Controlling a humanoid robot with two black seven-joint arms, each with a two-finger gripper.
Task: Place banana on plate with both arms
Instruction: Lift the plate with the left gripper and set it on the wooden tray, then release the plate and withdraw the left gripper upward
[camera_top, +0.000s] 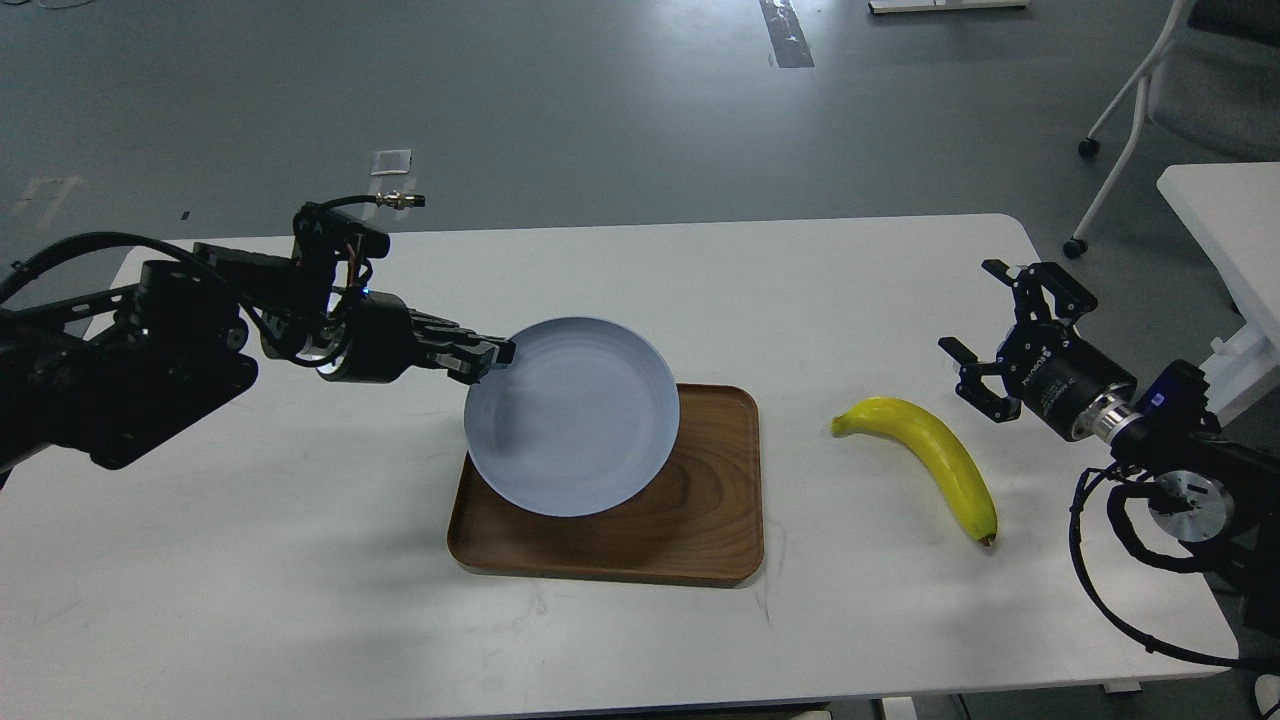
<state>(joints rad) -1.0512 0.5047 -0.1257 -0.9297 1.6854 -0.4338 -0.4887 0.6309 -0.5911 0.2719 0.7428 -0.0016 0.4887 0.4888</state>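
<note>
My left gripper (495, 356) is shut on the left rim of the pale blue-grey plate (572, 430) and holds it in the air over the brown wooden tray (700, 510). The yellow banana (930, 455) lies on the white table right of the tray, stem end pointing left. My right gripper (985, 325) is open and empty, just right of and above the banana's stem half, apart from it.
The white table (640, 300) has its right edge near my right arm. A chair (1180, 90) and a second white table (1225, 230) stand at the far right, off the table.
</note>
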